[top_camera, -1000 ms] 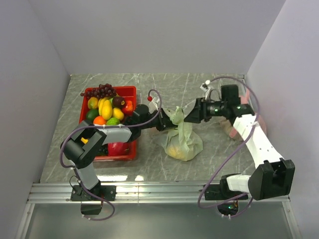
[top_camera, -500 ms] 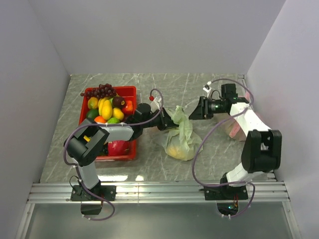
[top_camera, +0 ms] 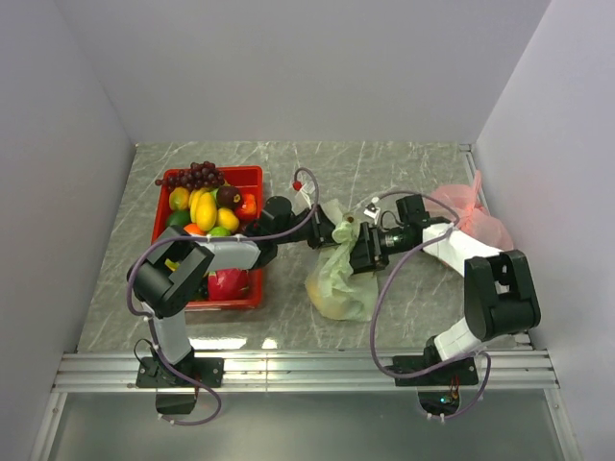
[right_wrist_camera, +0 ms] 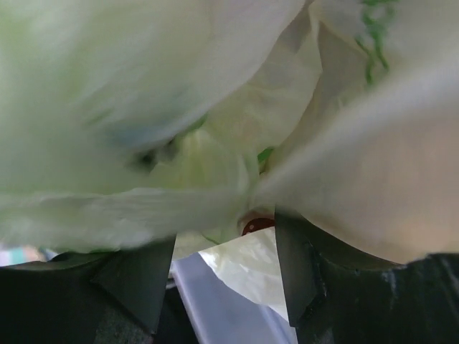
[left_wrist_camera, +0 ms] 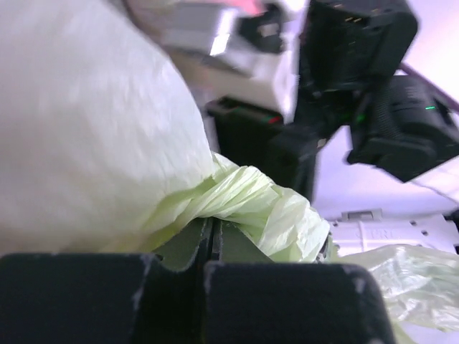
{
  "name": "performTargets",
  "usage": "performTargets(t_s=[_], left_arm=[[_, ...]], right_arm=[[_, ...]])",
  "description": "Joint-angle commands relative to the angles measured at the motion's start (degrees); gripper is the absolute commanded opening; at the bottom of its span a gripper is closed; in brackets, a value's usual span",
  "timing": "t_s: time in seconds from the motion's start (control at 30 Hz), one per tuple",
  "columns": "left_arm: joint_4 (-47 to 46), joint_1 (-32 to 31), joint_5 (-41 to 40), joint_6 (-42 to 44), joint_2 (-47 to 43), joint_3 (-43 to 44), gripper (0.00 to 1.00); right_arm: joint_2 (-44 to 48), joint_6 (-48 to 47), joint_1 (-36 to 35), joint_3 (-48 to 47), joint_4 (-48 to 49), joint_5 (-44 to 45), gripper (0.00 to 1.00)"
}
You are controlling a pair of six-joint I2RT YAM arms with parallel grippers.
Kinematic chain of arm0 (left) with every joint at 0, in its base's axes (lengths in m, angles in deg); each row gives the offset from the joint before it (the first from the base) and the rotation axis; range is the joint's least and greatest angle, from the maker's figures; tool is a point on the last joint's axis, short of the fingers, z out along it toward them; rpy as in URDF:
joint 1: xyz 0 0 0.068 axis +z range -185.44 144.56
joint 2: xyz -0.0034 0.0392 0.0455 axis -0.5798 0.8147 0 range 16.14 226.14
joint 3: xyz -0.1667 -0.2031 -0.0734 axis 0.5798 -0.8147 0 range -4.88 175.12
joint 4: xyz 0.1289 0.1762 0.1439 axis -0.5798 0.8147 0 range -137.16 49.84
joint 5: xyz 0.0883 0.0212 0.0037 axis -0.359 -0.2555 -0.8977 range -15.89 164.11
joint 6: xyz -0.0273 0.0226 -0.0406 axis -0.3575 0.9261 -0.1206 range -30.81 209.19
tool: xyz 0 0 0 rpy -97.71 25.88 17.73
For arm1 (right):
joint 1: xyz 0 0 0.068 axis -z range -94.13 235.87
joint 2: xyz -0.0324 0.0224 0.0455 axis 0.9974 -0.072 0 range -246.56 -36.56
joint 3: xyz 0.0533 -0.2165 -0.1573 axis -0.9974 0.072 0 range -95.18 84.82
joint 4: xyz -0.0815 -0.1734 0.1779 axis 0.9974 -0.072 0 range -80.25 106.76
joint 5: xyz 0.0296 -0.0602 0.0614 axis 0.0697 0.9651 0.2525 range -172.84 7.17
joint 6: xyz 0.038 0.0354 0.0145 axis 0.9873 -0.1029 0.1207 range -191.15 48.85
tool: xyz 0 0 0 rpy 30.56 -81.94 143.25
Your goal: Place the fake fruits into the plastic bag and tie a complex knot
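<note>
Risks, biggest first:
- The thin pale-green translucent plastic bag with avocado print [top_camera: 338, 280] sits centre frame on the table, yellow fruit showing through its lower half. It's held only by its top. A hard sideways pull likely drags or tips the whole sack, since nothing pins the base.
- The pile of glossy fake fruits [top_camera: 204, 206] is left of centre in the red plastic crate [top_camera: 252, 174], so the bag looks underfilled for the task. Tying now would lock them out.
- The left gripper [left_wrist_camera: 213, 231] is fully closed, pinching a twisted strand of the bag's handle film [left_wrist_camera: 240, 195]. Thin film in a tight pinch can tear or slip out under tension.
- The right gripper [right_wrist_camera: 225, 247] has its jaws apart with bag film bulging at the tips and nothing clamped. If it closes here it may grab the bag body instead of a handle loop. The wrist view is too blurred to tell which.
- Both grippers meet at the bag neck [top_camera: 342, 233], so there's a collision risk.

Surface: grey marbled tabletop [top_camera: 404, 165], with an aluminium rail [top_camera: 288, 367] along the bottom. Plain white walls [top_camera: 288, 67] enclose three sides. A pink plastic bag [top_camera: 473, 217] lies at the right edge.
</note>
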Motion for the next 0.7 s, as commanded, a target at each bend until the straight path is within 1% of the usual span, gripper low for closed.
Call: performTargets(t_s=[0.0,0.07,0.13,0.17,0.2,0.23,0.27,0.3,0.37,0.4,0.43,0.47,0.53,0.57,0.6,0.67], left_arm=[[-7.52,-0.16,4.9,0.26,-0.51,3.26,0.0],[-7.0,-0.07,6.4,0.96,-0.95,3.08,0.0],[-5.69,0.19,7.28,1.58,-1.92,1.95,0.0],[-5.59,0.28,7.46,1.67,-2.62,1.33,0.0],[-5.5,0.72,7.63,1.93,-2.8,0.8,0.0],[-5.24,0.98,8.16,2.1,-3.15,0.01,0.0],[-4.98,1.16,8.6,2.19,-3.33,-0.34,0.0],[-5.24,1.68,9.21,2.11,-3.33,-0.69,0.0],[-6.03,2.04,10.79,1.76,-3.41,-1.48,0.0],[-6.2,2.3,11.23,1.76,-3.5,-1.66,0.0],[-6.47,2.3,11.67,1.84,-3.42,-1.75,0.0],[-6.64,2.3,12.55,1.84,-3.5,-1.66,0.0],[-5.51,2.3,13.26,2.89,-3.59,-1.4,0.0],[-4.98,2.3,13.52,3.33,-3.68,-1.23,0.0],[-4.89,2.3,13.96,3.34,-3.59,-1.22,0.0],[-5.24,2.3,14.58,3.34,-3.42,-0.96,0.0]], right_arm=[[3.29,14.2,-3.68,2.48,16.61,-2.94,0.64],[4.44,17.9,-5.09,2.85,20.44,-2.58,0.64],[5.59,15.74,-4.66,1.45,17.05,-2.58,0.64],[6.28,8.67,-4.22,0.31,12.94,-1.97,0.64],[6.64,4.69,-3.78,-2.05,3.67,-1.62,0.64],[7.17,0.9,-3.0,-2.94,-0.77,-1.18,0.64],[8.13,-6.36,-0.9,-3.82,-4.99,-1.43,0.64],[8.83,-10.69,0.43,-5.48,-13.3,-1.78,0.64],[10.5,-19.65,3.85,-7.16,-20.12,-0.83,0.64],[10.95,-21.7,4.83,-8.91,-24.94,-0.3,0.64],[11.21,-23.2,5.62,-9.89,-26.64,0.05,0.63],[11.47,-24.43,6.41,-10.77,-27.61,0.41,0.61],[12.44,-21.65,7.82,-11.92,-23.69,1.02,0.56],[13.31,-15.46,7.91,-11.74,-20.45,1.63,0.54],[13.58,-12.17,7.65,-10.7,-13.2,2.25,0.52],[13.67,-3.76,6.69,-9.38,-6.39,3.31,0.51]])
